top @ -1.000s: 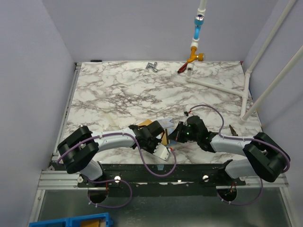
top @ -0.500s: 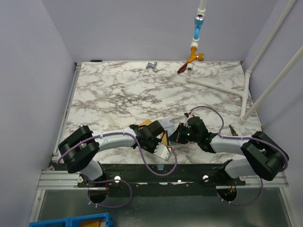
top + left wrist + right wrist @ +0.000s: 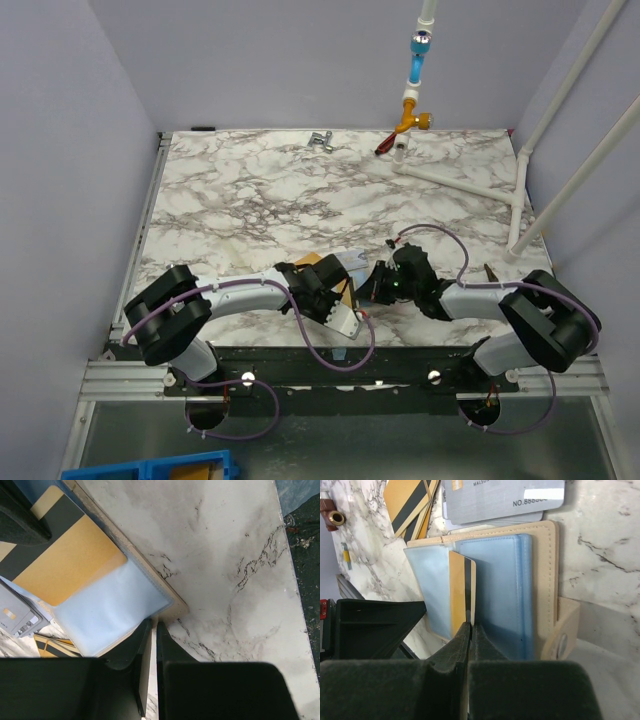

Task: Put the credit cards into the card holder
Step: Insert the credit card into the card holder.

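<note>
Marble bench (image 3: 250,200); insertion step in hand. Right claw (image 3: 469,626), pinched shut on a gold card (image 3: 457,590), stands it edge-on in the open card holder (image 3: 547,555) directly ahead. Left claw (image 3: 152,626), nearly shut, apparently pins the holder's corner. Next: seat the card fully in the sleeve.

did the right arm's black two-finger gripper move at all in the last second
Yes, slightly. The right gripper pinching the gold-tan credit card has edged left, away from the white pipe stand, over the tan card holder.

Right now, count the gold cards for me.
3: one gold card pinched in the right gripper, partly inside the holder; two more gold cards overlapping on the table beyond it. Others may hide underneath.
</note>
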Available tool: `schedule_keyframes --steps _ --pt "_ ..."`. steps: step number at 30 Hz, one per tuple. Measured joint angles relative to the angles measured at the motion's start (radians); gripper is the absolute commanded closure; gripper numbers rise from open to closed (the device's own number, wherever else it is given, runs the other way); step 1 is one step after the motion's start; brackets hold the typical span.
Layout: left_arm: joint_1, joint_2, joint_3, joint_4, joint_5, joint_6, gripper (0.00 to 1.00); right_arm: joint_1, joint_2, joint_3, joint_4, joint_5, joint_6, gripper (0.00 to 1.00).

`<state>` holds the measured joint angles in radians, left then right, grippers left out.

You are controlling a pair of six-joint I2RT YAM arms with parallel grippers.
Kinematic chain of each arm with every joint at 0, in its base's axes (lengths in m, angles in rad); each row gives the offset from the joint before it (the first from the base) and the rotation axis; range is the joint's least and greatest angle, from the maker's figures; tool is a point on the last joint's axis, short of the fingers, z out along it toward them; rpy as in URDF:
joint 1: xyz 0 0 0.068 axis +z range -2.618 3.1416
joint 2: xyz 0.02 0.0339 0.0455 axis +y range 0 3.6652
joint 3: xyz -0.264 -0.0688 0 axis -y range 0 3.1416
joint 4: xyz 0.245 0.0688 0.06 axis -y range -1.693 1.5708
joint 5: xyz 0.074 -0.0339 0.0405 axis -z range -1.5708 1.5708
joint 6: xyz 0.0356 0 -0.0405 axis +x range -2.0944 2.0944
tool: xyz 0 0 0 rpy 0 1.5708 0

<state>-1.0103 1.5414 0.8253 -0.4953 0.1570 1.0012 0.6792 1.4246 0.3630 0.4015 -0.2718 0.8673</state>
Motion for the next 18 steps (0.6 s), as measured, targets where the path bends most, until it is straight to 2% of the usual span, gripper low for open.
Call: schedule_keyframes --steps 18 --pt "0.000 0.009 0.011 -0.011 -0.001 0.000 0.94 0.000 0.117 0.145 -0.111 -0.095 -0.132 0.99"
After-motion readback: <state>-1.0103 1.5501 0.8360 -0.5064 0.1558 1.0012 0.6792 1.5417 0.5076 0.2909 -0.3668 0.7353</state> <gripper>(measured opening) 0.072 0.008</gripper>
